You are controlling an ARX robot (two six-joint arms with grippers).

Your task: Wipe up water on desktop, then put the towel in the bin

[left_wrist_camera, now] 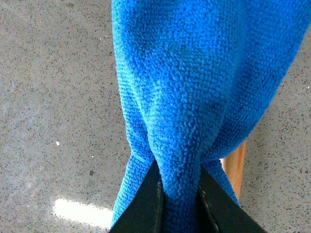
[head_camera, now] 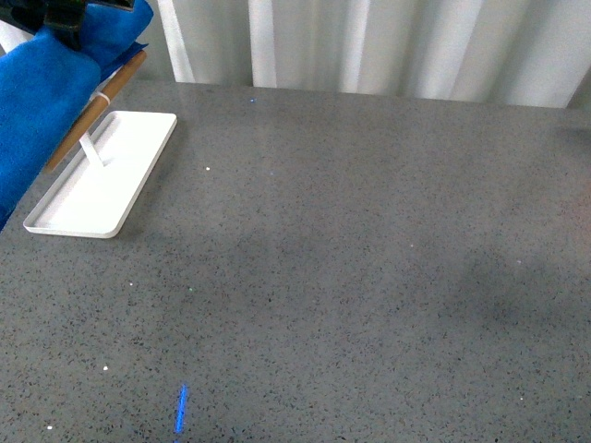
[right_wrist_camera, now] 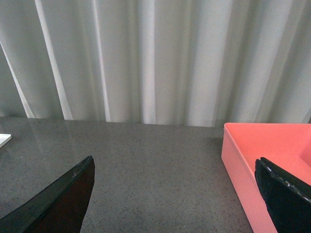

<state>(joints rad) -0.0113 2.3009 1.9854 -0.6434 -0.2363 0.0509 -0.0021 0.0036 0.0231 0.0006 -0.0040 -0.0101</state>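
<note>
The blue towel [head_camera: 42,101] hangs in a thick bunch at the far left of the front view, above the desktop [head_camera: 351,258]. My left gripper [head_camera: 63,20] is shut on it. In the left wrist view the black fingers [left_wrist_camera: 146,204] pinch a fold of the towel [left_wrist_camera: 194,82], with my left gripper [left_wrist_camera: 179,169] lifted off the speckled desktop [left_wrist_camera: 53,97]. My right gripper [right_wrist_camera: 175,162] is open with nothing between its fingers, low over the desktop [right_wrist_camera: 155,170]. The pink bin [right_wrist_camera: 265,155] stands just beside one of its fingers [right_wrist_camera: 286,199]. I cannot make out any water.
A white towel rack stands at the back left, with a wooden bar [head_camera: 92,111] on a flat white base, right beside the hanging towel. That wooden bar [left_wrist_camera: 236,167] also shows behind the towel. A pale curtain [head_camera: 369,46] runs along the desktop's far edge.
</note>
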